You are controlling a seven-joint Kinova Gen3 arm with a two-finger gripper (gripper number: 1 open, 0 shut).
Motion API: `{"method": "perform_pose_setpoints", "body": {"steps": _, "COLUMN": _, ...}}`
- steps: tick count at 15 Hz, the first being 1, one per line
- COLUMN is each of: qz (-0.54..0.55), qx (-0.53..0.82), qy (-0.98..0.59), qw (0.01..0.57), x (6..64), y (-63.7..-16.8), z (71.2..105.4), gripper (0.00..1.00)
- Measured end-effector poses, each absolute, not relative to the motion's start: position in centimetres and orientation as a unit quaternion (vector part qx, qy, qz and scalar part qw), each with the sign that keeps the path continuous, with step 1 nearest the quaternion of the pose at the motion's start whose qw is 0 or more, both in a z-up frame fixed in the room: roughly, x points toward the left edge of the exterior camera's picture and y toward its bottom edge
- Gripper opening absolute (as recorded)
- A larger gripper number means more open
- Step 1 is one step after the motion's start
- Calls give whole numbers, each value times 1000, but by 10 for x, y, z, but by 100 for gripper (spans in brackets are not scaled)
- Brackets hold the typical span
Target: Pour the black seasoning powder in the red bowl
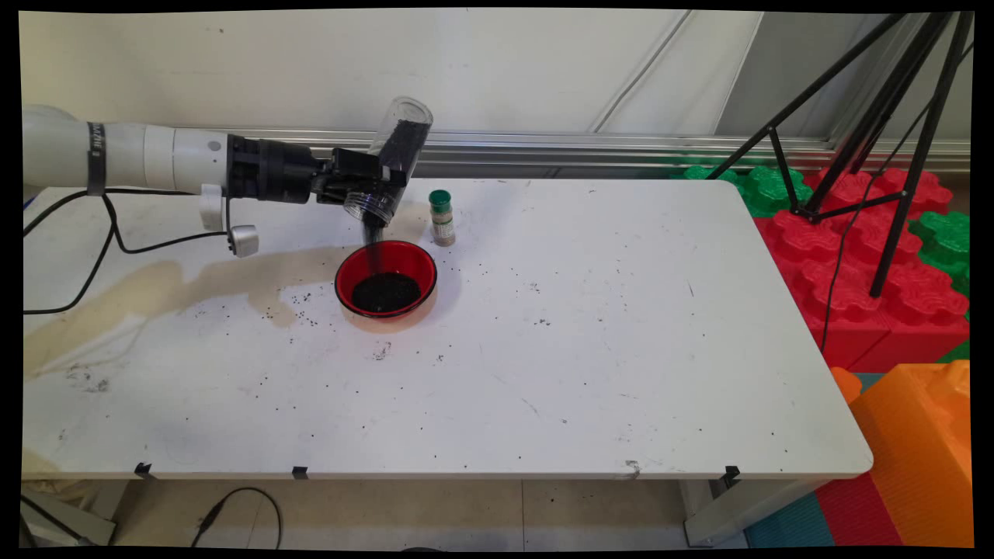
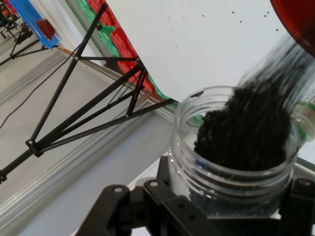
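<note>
My gripper (image 1: 380, 182) is shut on a clear plastic jar (image 1: 392, 163), tipped mouth-down over a red bowl (image 1: 386, 279). Black grains stream from the jar's mouth into the bowl, which holds a dark pile of them. In the hand view the jar (image 2: 231, 167) fills the lower right, its mouth full of black grains that pour toward the red bowl (image 2: 298, 24) at the upper right corner. A small spice bottle (image 1: 442, 218) with a green cap stands upright just right of the jar and behind the bowl.
Scattered black grains and the arm's tan shadow (image 1: 155, 291) mark the white table (image 1: 621, 349). A black tripod (image 1: 870, 147) stands on red and green foam blocks (image 1: 854, 256) beyond the right edge. An orange block (image 1: 916, 442) sits at the lower right.
</note>
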State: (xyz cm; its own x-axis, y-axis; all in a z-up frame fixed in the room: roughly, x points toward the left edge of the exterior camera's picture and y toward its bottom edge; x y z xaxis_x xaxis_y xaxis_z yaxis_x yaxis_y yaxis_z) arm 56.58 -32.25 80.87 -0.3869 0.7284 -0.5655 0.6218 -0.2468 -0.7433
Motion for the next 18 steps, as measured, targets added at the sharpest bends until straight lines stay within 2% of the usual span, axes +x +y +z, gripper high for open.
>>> {"method": "perform_pose_setpoints", "body": {"steps": 18, "qz": 560, "qx": -542, "qy": -624, "qw": 61, "x": 567, "y": -318, "z": 808, "gripper": 0}}
